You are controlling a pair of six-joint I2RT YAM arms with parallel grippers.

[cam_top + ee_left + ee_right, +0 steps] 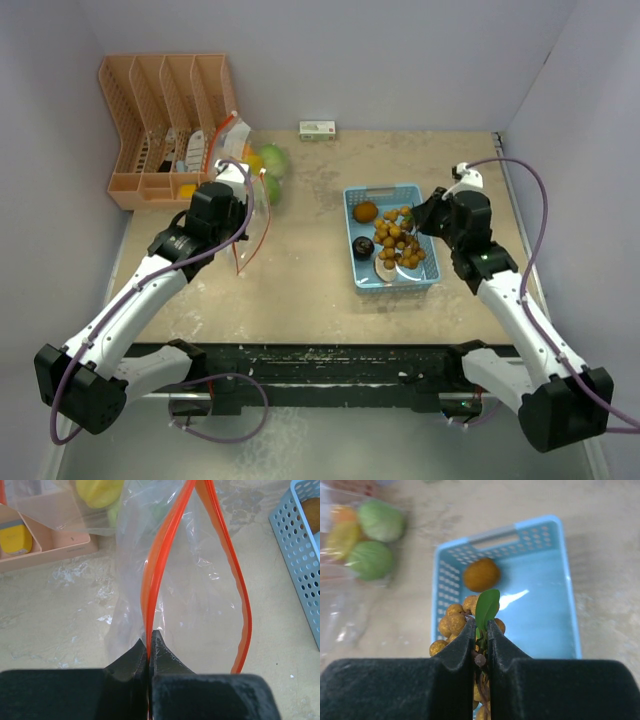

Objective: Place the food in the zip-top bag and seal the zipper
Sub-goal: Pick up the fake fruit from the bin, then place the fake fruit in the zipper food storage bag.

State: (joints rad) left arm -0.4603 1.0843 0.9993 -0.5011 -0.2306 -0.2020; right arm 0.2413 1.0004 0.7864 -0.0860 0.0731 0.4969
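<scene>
In the blue tray (540,610) on the worktop's right, the right claw (480,630) is clamped on the leafy stem of the bunch of brown balls (451,625), a light, dangly cluster likely best held there. At left, the left claw (149,639) pinches the limp zip-top bag (200,595) by its stiffer orange zipper rim (165,545); green and yellow fruits (372,560) lie farther inside.

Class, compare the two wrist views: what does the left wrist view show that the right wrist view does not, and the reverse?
Only the left wrist view: the left gripper shut on the orange zipper of the bag, its mouth gaping, and a peach organizer. Only the right wrist view: the right gripper shut on a bunch of brown balls with a green leaf. Both: the blue tray, the bag with yellow food in it, and the table.
</scene>
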